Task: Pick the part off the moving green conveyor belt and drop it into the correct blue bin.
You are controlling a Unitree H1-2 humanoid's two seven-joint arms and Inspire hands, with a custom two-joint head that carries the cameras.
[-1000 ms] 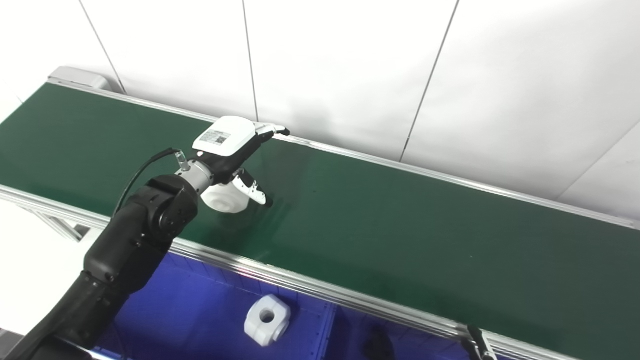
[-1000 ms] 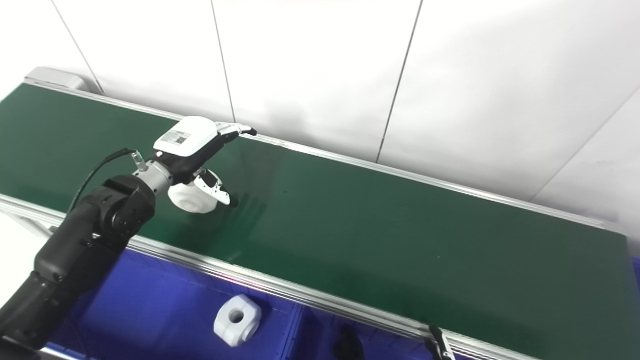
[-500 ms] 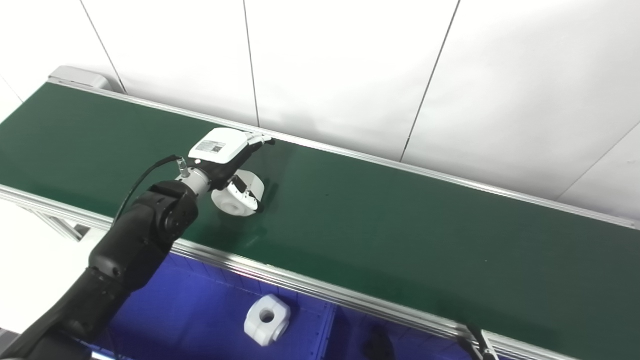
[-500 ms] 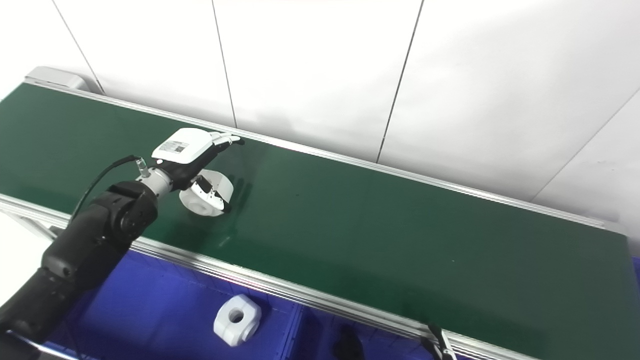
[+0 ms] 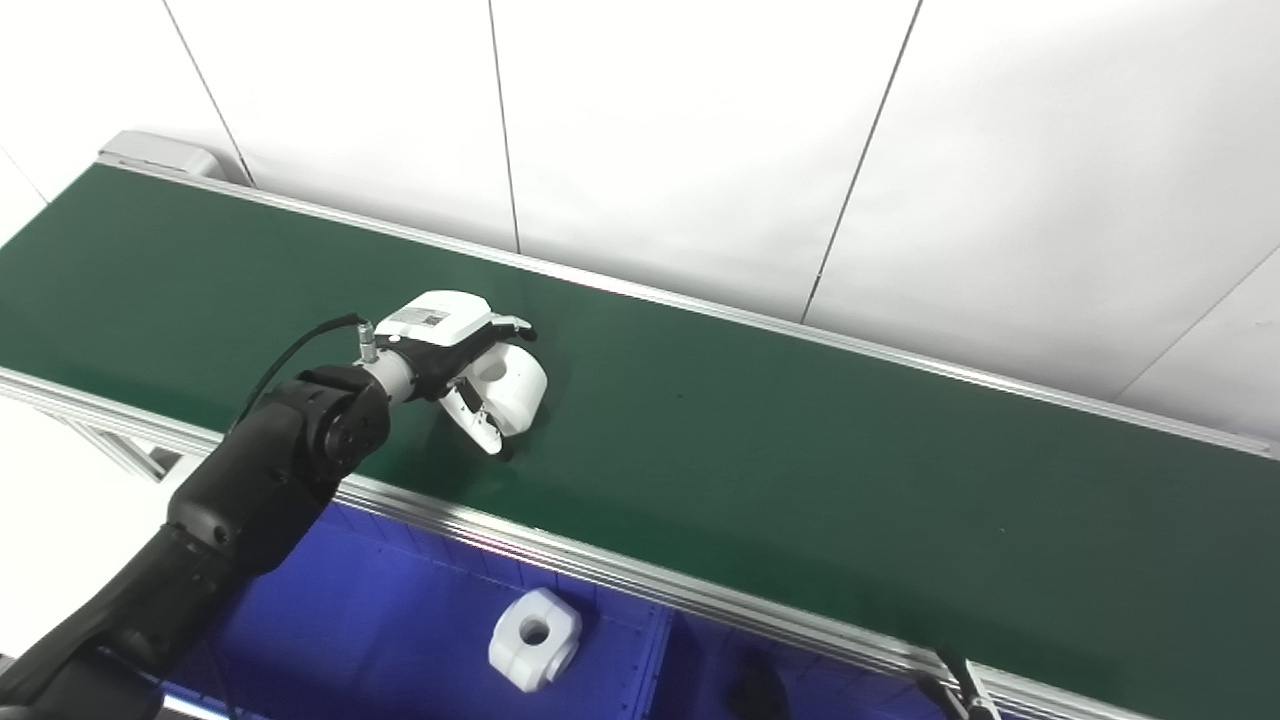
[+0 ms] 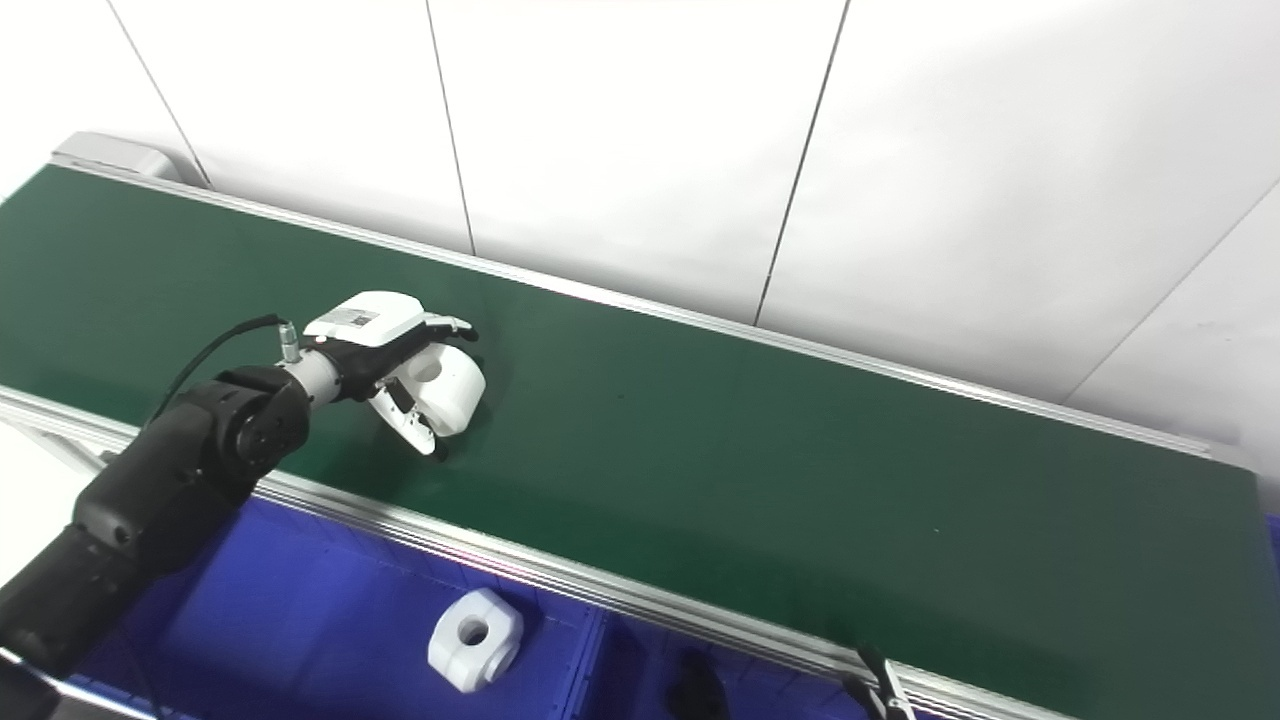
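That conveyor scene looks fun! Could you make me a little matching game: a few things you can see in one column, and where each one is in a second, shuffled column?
Things:
1. Round white part
2. White block with a hole
3. Small black item
4. Left hand

Places:
A. Lying in the blue bin below the belt's near rail
B. On the green belt, between the fingers
C. In the blue compartment to the right of the divider
D. Over the belt, wrapped around a part

Pairs: 1-B, 2-A, 3-C, 4-D
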